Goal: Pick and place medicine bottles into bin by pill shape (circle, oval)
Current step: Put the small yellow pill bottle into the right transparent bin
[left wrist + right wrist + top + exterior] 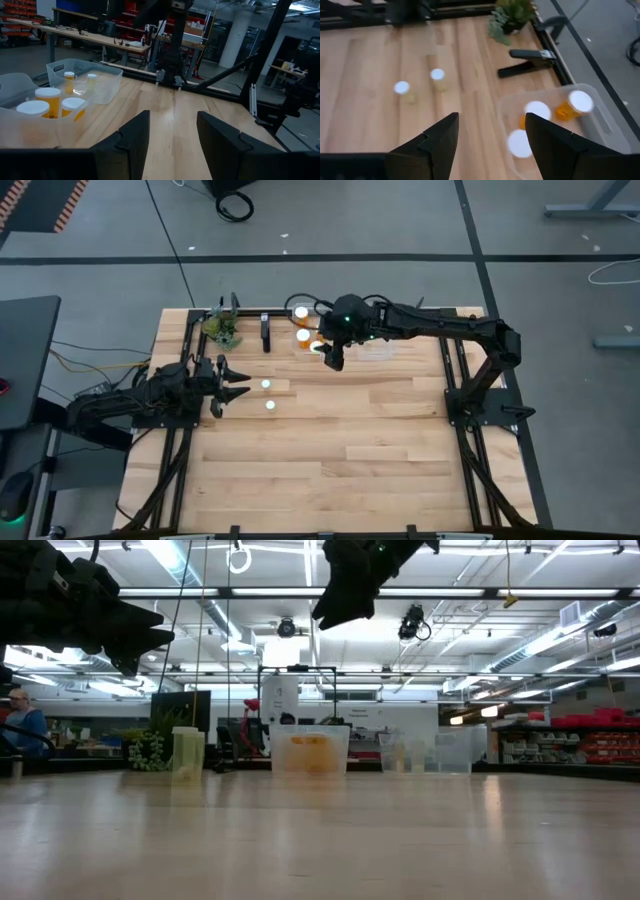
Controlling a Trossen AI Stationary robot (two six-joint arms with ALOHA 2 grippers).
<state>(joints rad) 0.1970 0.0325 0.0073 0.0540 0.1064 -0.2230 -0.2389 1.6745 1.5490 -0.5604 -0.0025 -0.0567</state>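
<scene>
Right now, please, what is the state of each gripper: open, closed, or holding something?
Left gripper: open, holding nothing, above the table.
Right gripper: open, holding nothing, beside the bin of medicine bottles.

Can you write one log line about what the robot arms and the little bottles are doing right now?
right gripper: open, empty, above bin | bin: three bottles | table: two bottles left | left gripper: open, waiting at left edge

No readable text, labels, brands or numbers in any view. The medicine bottles (pixel 48 102) show blank white caps, any label print too small to read. Signs in the room behind the bench (pixel 320 840) are illegible.
</scene>
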